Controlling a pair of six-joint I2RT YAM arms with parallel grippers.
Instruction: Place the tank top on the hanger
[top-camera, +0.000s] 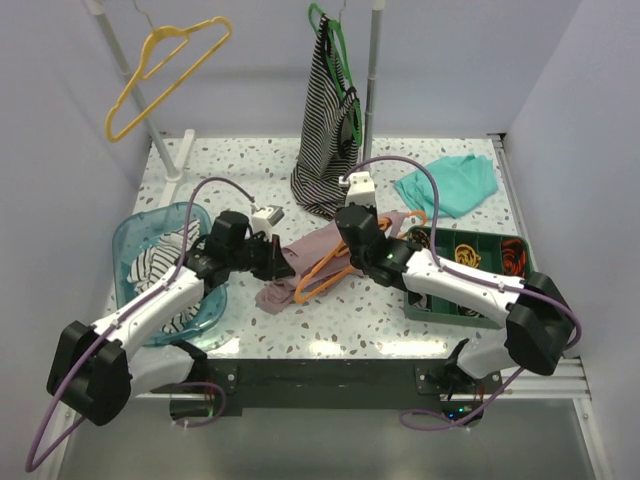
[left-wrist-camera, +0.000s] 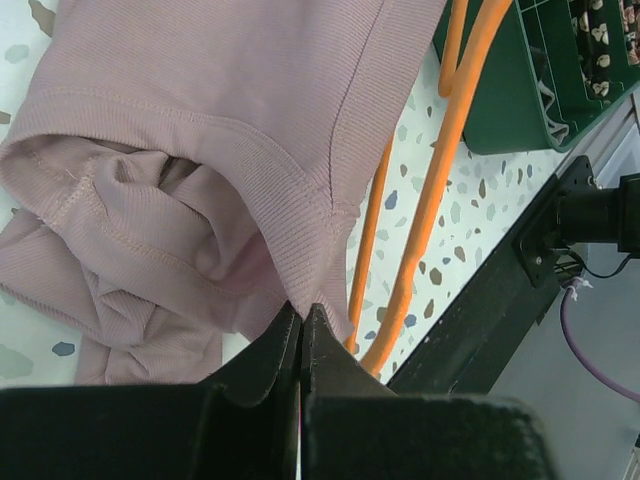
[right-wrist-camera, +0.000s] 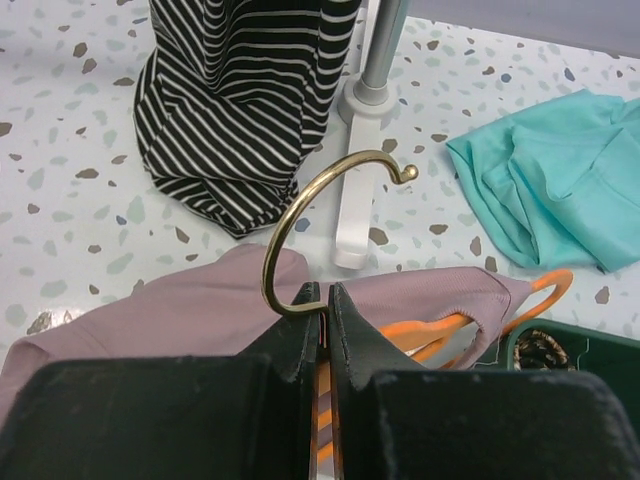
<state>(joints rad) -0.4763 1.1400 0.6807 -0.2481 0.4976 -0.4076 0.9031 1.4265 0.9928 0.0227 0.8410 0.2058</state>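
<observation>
The dusty pink tank top (top-camera: 305, 255) lies crumpled at the table's middle, with the orange hanger (top-camera: 325, 277) partly inside it. My left gripper (top-camera: 284, 264) is at the top's left side. In the left wrist view its jaws (left-wrist-camera: 302, 312) are shut on the ribbed hem of the tank top (left-wrist-camera: 200, 100), with the hanger's orange bars (left-wrist-camera: 430, 200) just to the right. My right gripper (top-camera: 352, 222) is at the top's far end. Its jaws (right-wrist-camera: 324, 295) are shut on the hanger's neck, and the gold hook (right-wrist-camera: 267, 268) curls up out of them. Pink fabric (right-wrist-camera: 150, 310) only partly covers the orange shoulders (right-wrist-camera: 450, 325).
A green compartment tray (top-camera: 470, 290) stands at the right, and a teal cloth (top-camera: 447, 185) lies behind it. A striped top (top-camera: 328, 130) hangs on a green hanger beside the rack pole (top-camera: 372, 80). A yellow hanger (top-camera: 165, 70) hangs at back left. A blue basin (top-camera: 135, 235) sits at left.
</observation>
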